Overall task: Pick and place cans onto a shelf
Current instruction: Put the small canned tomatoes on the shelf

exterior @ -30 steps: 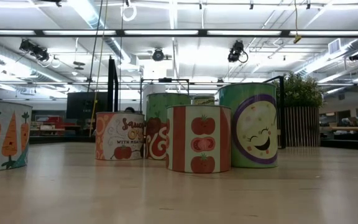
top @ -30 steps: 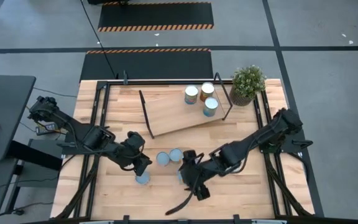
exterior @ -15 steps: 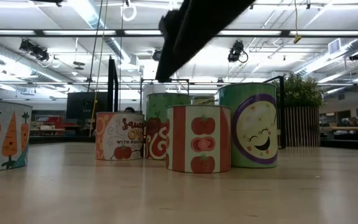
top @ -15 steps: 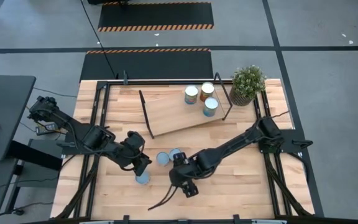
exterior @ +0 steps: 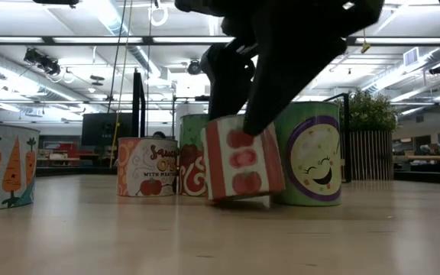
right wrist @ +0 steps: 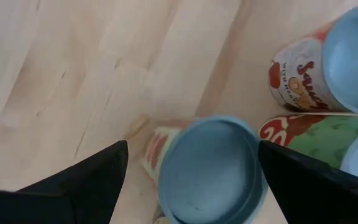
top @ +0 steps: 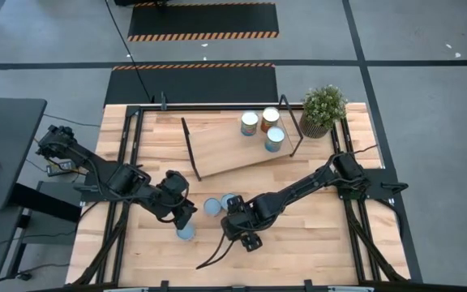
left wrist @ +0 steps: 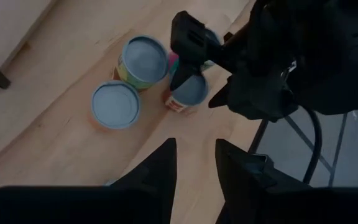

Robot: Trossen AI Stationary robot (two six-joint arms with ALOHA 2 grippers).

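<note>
My right gripper [top: 238, 224] is open and straddles the top of a red-and-white tomato can [exterior: 243, 164], which stands tilted on the table; its pale blue top [right wrist: 210, 168] shows between the fingers. My left gripper [top: 186, 216] hovers with a narrow gap [left wrist: 194, 163] above a blue-topped can [top: 185, 233]. Three more cans [top: 212, 206] [top: 229, 200] stand upright beside the tomato can. The light-wood shelf [top: 225, 150] with black frame ends lies at the far middle, with three cans [top: 250, 123] [top: 270, 118] [top: 275, 139] upright on it. My right gripper comes at the tomato can from above, fingers pointing down, one on each side of its top. One finger [right wrist: 303, 180] lies against the can's upper side wall [right wrist: 258, 163]; a gap shows at the other finger [right wrist: 79, 180]. The can leans, one bottom edge [exterior: 218, 198] on the table.
A potted green plant [top: 323, 109] stands at the far right corner beside the shelf. Black rails [top: 124, 154] run along the table's left and right sides. Bare wood [top: 314, 243] lies at the near right.
My right gripper has come down over the tomato can. The can, upright before, now tips to one side with part of its bottom off the table.
</note>
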